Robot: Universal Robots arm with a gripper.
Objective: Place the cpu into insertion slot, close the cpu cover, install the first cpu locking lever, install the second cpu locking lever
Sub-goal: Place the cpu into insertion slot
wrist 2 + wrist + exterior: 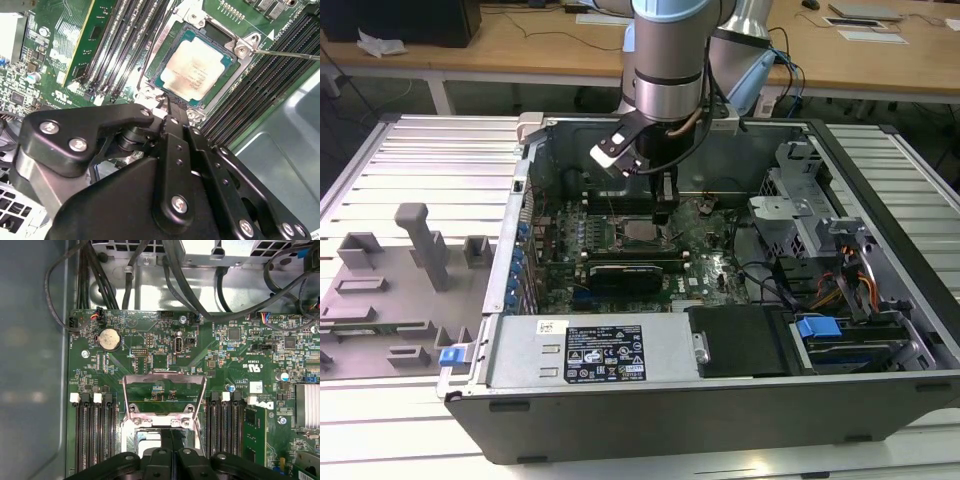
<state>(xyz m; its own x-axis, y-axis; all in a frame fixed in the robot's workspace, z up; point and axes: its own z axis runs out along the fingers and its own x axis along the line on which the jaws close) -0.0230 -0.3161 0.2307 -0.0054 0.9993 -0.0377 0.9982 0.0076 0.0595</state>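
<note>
The cpu [196, 67], a square chip with a dull silver top, lies flat in the insertion slot [215, 34] on the green motherboard; in the exterior view the cpu [642, 231] sits mid-board. The cpu cover [163, 380], a thin silvery frame with a big window, stands tilted up and open on its hinge. A thin locking lever [287, 54] sticks out beside the socket. My gripper [172, 442] hangs just above the socket's edge with its black fingers pressed together and nothing between them; in the exterior view the gripper [662, 214] is right beside the chip.
Black memory slots [95, 435] flank the socket on both sides. Cables [95, 270] run along the case wall. The open computer case [535, 150] holds a power supply [605, 352] in front and a drive cage [840, 250] on the exterior view's right. A grey fixture tray [390, 290] lies outside.
</note>
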